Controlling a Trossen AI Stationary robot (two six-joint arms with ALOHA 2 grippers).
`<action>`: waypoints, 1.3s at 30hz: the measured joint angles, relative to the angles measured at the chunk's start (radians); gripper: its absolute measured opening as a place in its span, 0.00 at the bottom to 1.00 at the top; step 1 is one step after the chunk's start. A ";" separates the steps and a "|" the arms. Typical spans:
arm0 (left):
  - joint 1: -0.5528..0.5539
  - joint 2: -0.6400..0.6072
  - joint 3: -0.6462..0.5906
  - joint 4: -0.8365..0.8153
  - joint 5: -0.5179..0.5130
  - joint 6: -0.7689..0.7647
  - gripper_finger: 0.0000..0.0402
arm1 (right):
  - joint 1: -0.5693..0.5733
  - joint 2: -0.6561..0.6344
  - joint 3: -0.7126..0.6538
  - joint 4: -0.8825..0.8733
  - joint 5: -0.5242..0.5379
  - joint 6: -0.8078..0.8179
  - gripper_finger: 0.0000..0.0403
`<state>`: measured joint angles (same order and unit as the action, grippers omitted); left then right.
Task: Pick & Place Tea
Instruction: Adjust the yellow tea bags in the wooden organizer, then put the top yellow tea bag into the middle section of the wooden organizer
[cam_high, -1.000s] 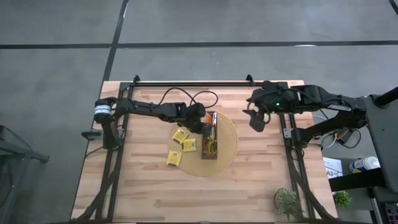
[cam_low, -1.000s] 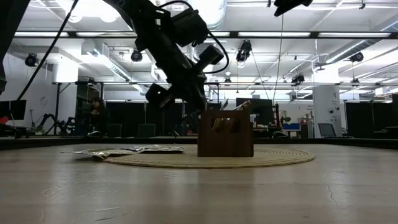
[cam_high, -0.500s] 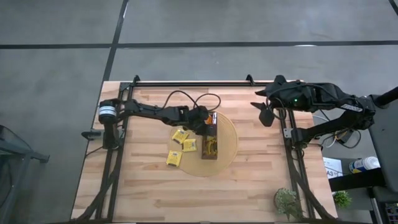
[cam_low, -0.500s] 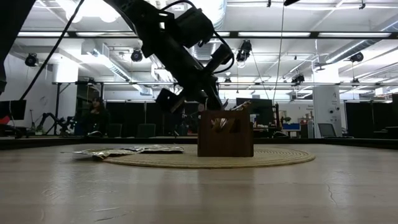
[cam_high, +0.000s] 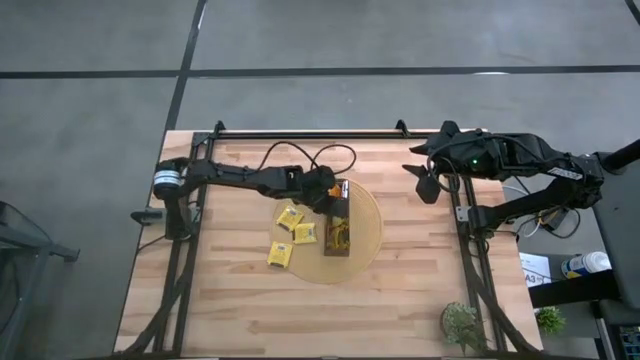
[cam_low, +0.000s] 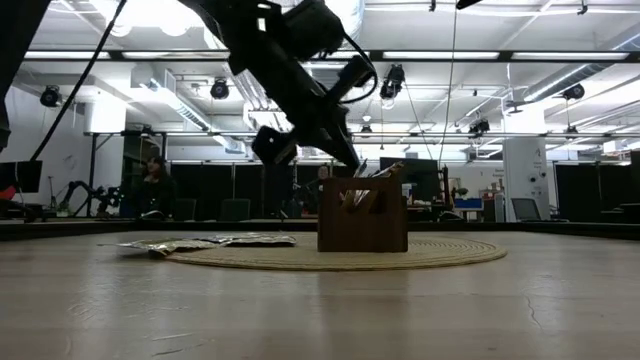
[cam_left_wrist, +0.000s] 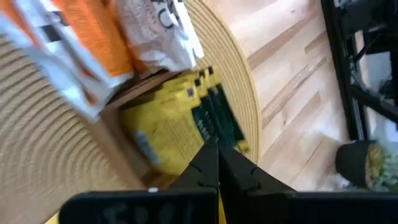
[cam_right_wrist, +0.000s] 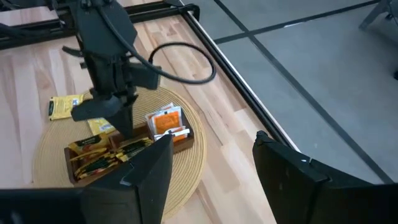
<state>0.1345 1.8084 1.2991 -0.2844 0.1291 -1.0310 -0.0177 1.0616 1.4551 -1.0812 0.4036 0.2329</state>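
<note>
Over the ridged woven disc (cam_high: 366, 232), left fingers (cam_left_wrist: 214, 165) pressed together above glossy, apparently paper sachets (cam_left_wrist: 163, 127)

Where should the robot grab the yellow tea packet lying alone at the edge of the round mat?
That yellow tea packet lies flat on the table, partly on the round mat. It is thin, so probably best to come straight down from above and pinch across two opposite edges. The left gripper, now at the tray, is nearer; the right gripper waits far off.
</note>
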 joint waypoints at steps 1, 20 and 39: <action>0.000 -0.010 0.000 -0.016 -0.004 0.011 0.00 | 0.000 0.001 0.000 0.000 0.000 0.000 0.54; -0.035 -0.338 -0.030 -0.460 -0.188 0.356 0.02 | 0.000 0.040 0.000 0.010 -0.011 0.003 0.54; -0.039 -0.334 -0.063 -0.512 0.043 0.724 0.66 | 0.040 0.051 -0.003 -0.046 -0.020 0.088 0.54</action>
<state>0.0951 1.4740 1.2358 -0.7959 0.1723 -0.3069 0.0224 1.1122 1.4521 -1.1276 0.3832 0.3211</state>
